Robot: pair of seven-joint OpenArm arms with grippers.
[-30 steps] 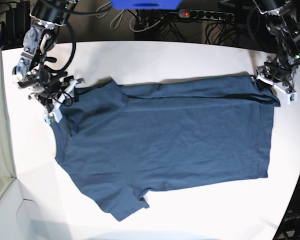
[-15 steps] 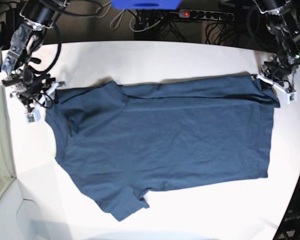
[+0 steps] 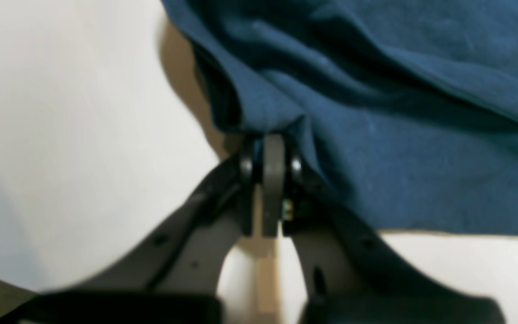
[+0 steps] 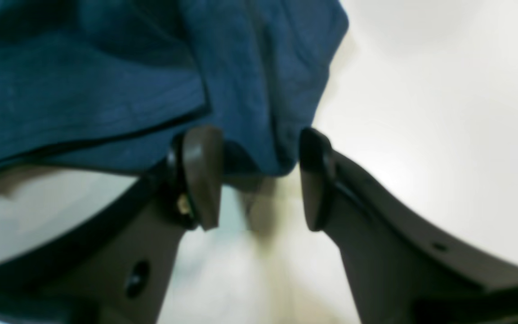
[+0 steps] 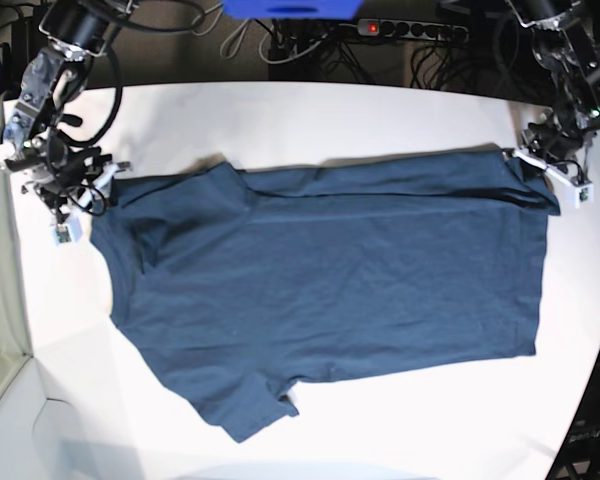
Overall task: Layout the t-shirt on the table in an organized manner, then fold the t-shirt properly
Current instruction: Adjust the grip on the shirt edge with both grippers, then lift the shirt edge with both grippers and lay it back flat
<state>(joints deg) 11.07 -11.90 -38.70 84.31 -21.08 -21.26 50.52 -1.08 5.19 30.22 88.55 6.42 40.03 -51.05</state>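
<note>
Your large, smooth white tabletop (image 5: 310,115) carries the plain dark navy-blue short-sleeved t-shirt (image 5: 330,290), which lies spread almost flat across the middle, its hem end reaching toward your left gripper (image 5: 555,172) and its shoulder end reaching toward your right gripper (image 5: 80,195). One sleeve points toward the near edge of the table; a long crease runs along the far edge of the cloth, between the two grippers. In the left wrist view your left gripper (image 3: 271,155) has its jaws pressed together on a pinch of the shirt's corner; the fabric bunches up and fans away ahead of the fingertips, with bare table to one side. In the right wrist view your right gripper (image 4: 259,177) stands with its dark, rounded pads (image 4: 200,175) well apart; a hanging tip of the shirt's edge sits just ahead of and between them, and you cannot tell from the blur whether either pad touches the cloth.
</note>
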